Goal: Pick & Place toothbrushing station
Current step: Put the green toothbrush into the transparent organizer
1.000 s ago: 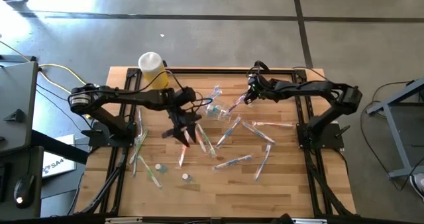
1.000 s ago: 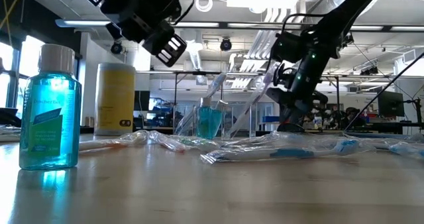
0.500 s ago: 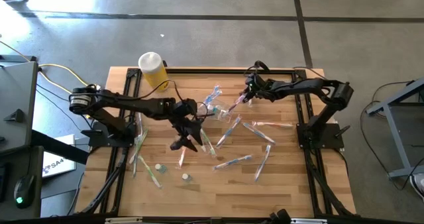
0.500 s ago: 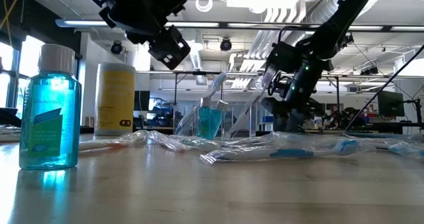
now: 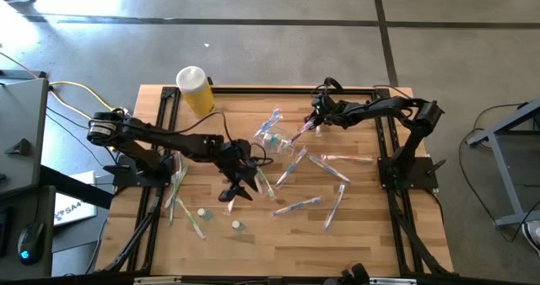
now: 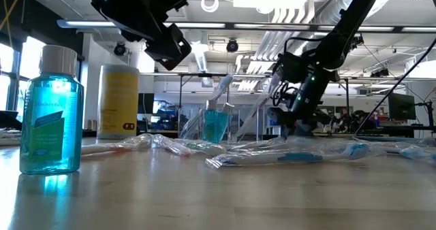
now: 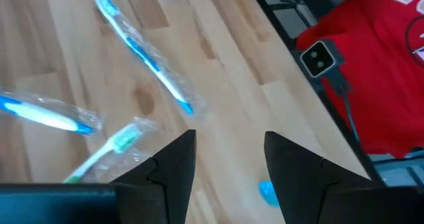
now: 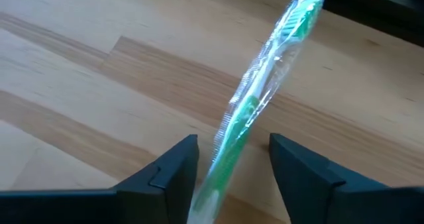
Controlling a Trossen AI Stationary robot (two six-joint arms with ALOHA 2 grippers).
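Right gripper (image 8: 228, 177) is about to close on a wrapped green toothbrush (image 8: 262, 98) near the holder cup (image 5: 278, 140); left gripper (image 7: 225, 159) spread, empty, over scattered brushes. I judge the slick wrapper may slip, missing the cup

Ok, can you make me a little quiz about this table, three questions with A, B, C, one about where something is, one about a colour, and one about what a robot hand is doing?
1. Where is the yellow cylinder?
A. at the table's far left corner
B. in the middle
C. under the right arm

2. What colour is the wrapped toothbrush between the right tool fingers?
A. pink
B. green
C. white

3. What is the left tool doing?
A. gripping the clear cup
B. squeezing a bottle
C. open, holding nothing

Answers: 1 A, the high view shows it there. 2 B, the right wrist view shows green bristles and handle. 3 C, the left wrist view shows bare wood between its fingers.
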